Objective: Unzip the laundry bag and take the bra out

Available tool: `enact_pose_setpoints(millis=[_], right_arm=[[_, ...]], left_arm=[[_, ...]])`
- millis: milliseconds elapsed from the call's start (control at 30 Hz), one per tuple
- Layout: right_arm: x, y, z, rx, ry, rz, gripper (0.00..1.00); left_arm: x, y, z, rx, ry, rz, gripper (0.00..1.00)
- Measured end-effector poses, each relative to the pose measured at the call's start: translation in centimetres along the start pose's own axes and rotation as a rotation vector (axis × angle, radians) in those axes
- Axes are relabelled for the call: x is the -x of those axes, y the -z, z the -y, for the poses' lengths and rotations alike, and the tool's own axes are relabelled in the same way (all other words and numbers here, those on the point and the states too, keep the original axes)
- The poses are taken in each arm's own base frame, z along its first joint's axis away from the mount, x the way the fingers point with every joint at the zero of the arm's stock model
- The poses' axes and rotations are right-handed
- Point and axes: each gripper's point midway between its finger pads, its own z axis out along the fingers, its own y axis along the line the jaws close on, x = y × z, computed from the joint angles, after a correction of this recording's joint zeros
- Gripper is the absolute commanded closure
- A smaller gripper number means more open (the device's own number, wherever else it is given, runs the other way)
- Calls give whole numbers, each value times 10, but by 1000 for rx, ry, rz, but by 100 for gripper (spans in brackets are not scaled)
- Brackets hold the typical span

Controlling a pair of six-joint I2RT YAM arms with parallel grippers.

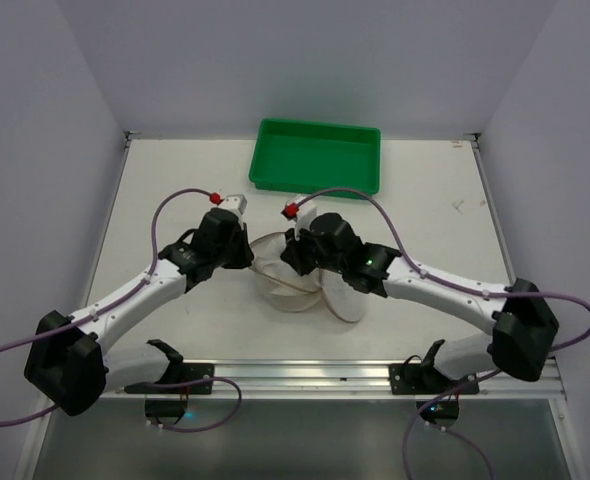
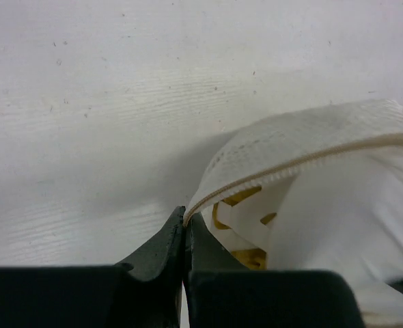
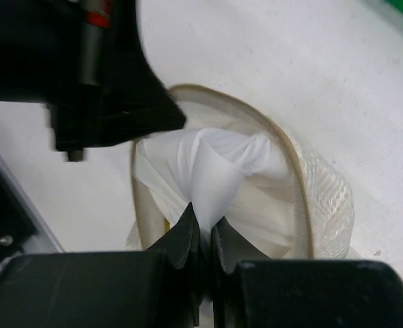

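Note:
The round cream-white mesh laundry bag point(image 1: 280, 290) lies on the table between my two arms, its zipper open. My left gripper point(image 2: 186, 220) is shut on the bag's zipper edge point(image 2: 304, 161) and holds it up. Inside the opening I see the bra: white fabric point(image 3: 218, 171) with yellow marks beside it. My right gripper point(image 3: 203, 222) is shut on a peak of the bra's white fabric, within the bag's stiff rim point(image 3: 294, 164). In the top view the right gripper point(image 1: 310, 262) sits over the bag and the left gripper point(image 1: 247, 258) is at its left edge.
A green rectangular tray point(image 1: 317, 155) stands at the back of the white table point(image 1: 175, 190). The left arm's black body point(image 3: 92, 75) hangs close above the bag in the right wrist view. A metal rail point(image 1: 305, 375) runs along the near edge.

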Motion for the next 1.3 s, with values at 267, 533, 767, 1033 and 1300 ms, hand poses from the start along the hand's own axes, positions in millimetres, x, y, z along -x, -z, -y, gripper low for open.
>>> enact_pose_setpoints(millis=[267,533,767,1033,1300], right_arm=[[74,63,-15,75,-38,255,100],[119,64,22,20,-181,410,100],[135,48,10,107,-266,469,100],[163,60,5,120,-230,520,100],[255,118,60,-63,-127,707,100]], left_arm=[[-1,-5,16,-76,14,-25,100],[5,7,37,-199,48,10,100],[6,30,56,-335,102,49,100],[1,22,47,-284,138,45,100],[-13,8,24,-171,167,12,100]])
